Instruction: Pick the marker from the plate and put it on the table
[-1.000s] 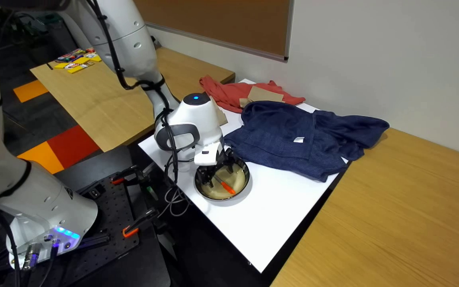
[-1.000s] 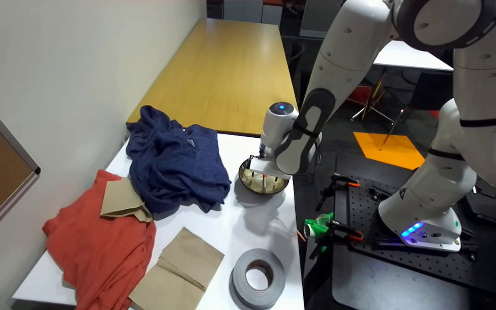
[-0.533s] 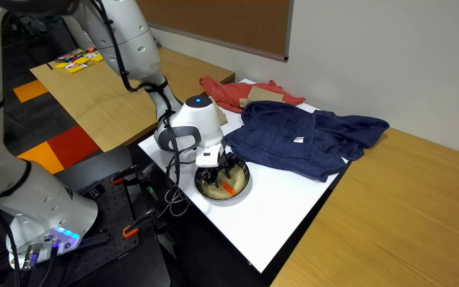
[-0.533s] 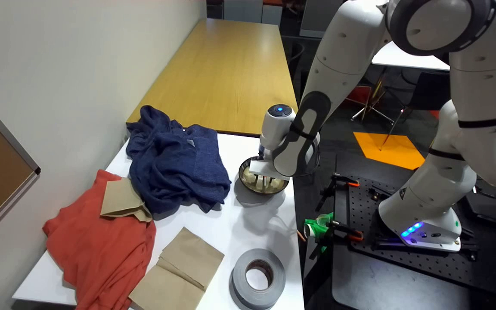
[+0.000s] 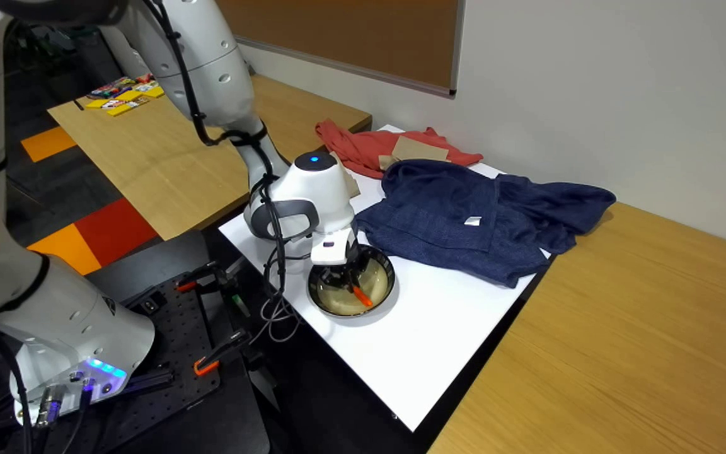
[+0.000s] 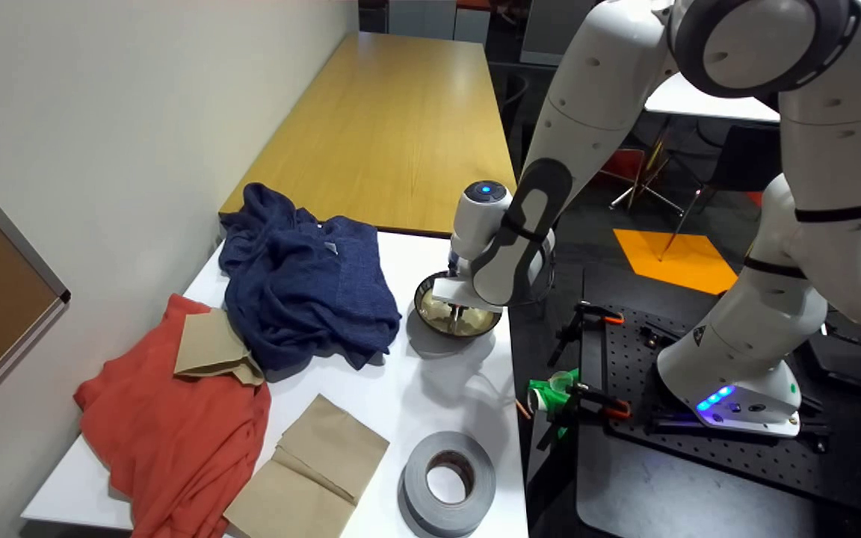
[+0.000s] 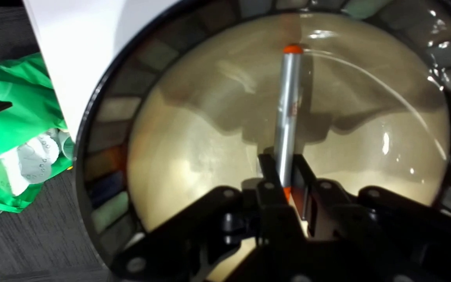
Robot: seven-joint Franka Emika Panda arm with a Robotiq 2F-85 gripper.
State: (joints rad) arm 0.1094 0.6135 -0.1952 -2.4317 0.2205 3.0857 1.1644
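My gripper [image 7: 284,159], lower centre of the wrist view: clasped on the marker [image 7: 287,102], silver-barrelled, orange-ended, within the plate [image 7: 110,131]. Step in hand, I judge: the grasp. Next move: straight lift past the rim, then across to the white table [image 5: 429,334], lower centre of an exterior view. Obstacles: that rim; navy cloth [image 5: 457,208], right of centre there; tape roll [image 6: 423,489], bottom centre in an exterior view.

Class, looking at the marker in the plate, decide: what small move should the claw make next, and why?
Probably a short lift straight up. In the wrist view the claw appears shut on the marker, its fingers close against both sides, and the marker sits within the plate. Raising it first should clear the plate before any sideways move toward the white table.
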